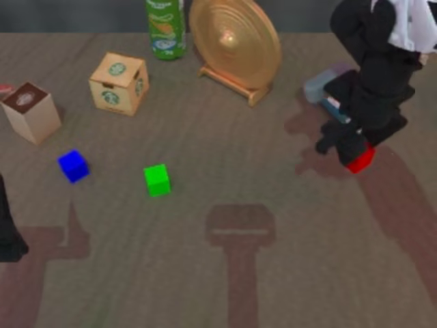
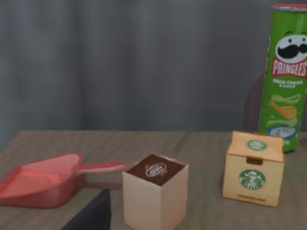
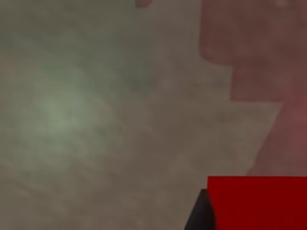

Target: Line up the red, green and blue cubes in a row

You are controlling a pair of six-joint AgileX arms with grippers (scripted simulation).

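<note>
Between the right gripper (image 1: pixel 353 152) jaws: red cube (image 1: pixel 361 159), seemingly clamped for carrying toward green cube (image 1: pixel 157 180) and blue cube (image 1: pixel 73 166), well apart leftward. Left gripper (image 1: pixel 8 239) parked; fingers unreadable.

A grey curtain (image 2: pixel 120 62) hangs behind the brownish woven-textured table (image 1: pixel 225 280), shadows crossing it.

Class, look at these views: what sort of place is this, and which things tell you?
Probably a simulated tabletop test bench, not a home: plain coloured cubes, like the green cube, lie on a bare table among unrelated props, a gold gong and Pringles can, before a blank grey backdrop.
</note>
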